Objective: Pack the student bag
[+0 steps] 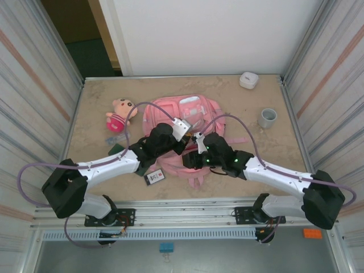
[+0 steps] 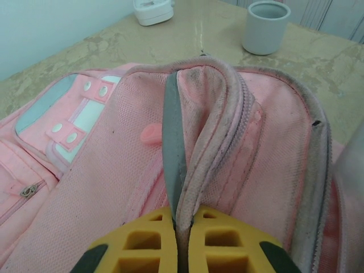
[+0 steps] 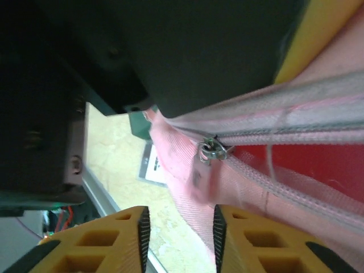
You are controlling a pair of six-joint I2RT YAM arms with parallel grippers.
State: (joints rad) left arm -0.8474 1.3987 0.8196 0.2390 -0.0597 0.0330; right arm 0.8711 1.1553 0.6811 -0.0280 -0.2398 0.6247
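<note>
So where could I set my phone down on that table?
Bare table on the right, between the cup and the right arm. Also the far strip behind the bag, left of the white box, and the corner behind the doll. Crowded: the middle around the bag, and near left by the card.

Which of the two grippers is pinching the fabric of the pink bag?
The left gripper: its jaws are shut on a raised fold of the student bag. The right gripper is open, with a clear gap between its jaws.
</note>
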